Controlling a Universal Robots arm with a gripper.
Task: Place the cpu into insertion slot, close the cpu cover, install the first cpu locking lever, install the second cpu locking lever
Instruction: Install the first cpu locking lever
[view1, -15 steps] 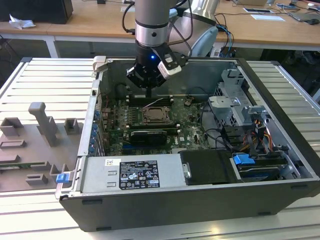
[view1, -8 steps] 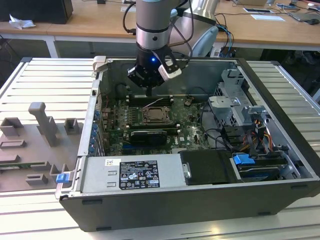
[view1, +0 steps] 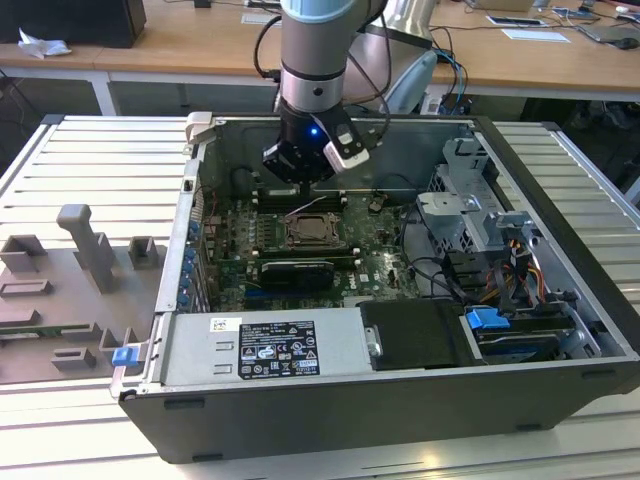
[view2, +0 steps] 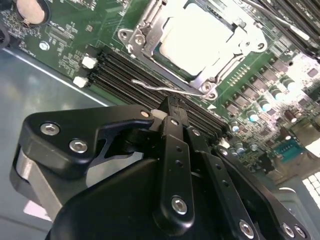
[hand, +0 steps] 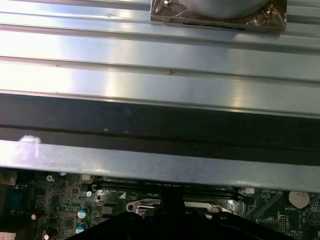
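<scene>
The claw (view2: 172, 111) hangs just beside the insertion slot (view1: 316, 232), fingers pinched together on nothing. Between claw and slot, a thin wire locking lever (view2: 165, 89) stands loose, which I judge to be unlatched. The cpu (view2: 197, 37) lies in the slot, with the cpu cover (view2: 148, 31) folded down over it. Seating and covering look done, and the levering does not.

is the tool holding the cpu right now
No, in the second wrist view the cpu lies framed by the cpu cover, apart from the tool.
</scene>
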